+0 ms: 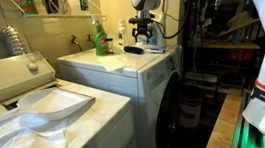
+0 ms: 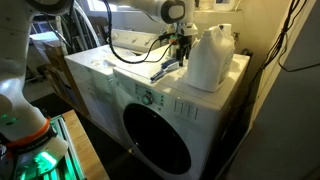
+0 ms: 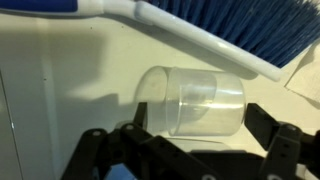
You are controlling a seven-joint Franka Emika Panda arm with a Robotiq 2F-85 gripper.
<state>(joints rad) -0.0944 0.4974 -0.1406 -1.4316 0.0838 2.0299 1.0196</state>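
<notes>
A clear plastic cup point(image 3: 200, 100) lies on its side on the white top of the washing machine point(image 3: 60, 90). In the wrist view my gripper point(image 3: 200, 128) is open, with one black finger on each side of the cup, close to its walls. Whether they touch it I cannot tell. A brush with blue bristles and a white back point(image 3: 215, 30) lies just beyond the cup. In both exterior views the gripper point(image 1: 144, 34) point(image 2: 181, 52) hangs low over the machine top, beside the brush point(image 2: 165, 70). The cup is too small to make out there.
A large white jug point(image 2: 210, 58) stands right beside the gripper on the front-loading machine point(image 2: 150, 120). A green bottle point(image 1: 99, 39) and other bottles stand at the back. A top-loading machine with white cloth point(image 1: 47, 114) stands next to it. Shelves and cables are behind.
</notes>
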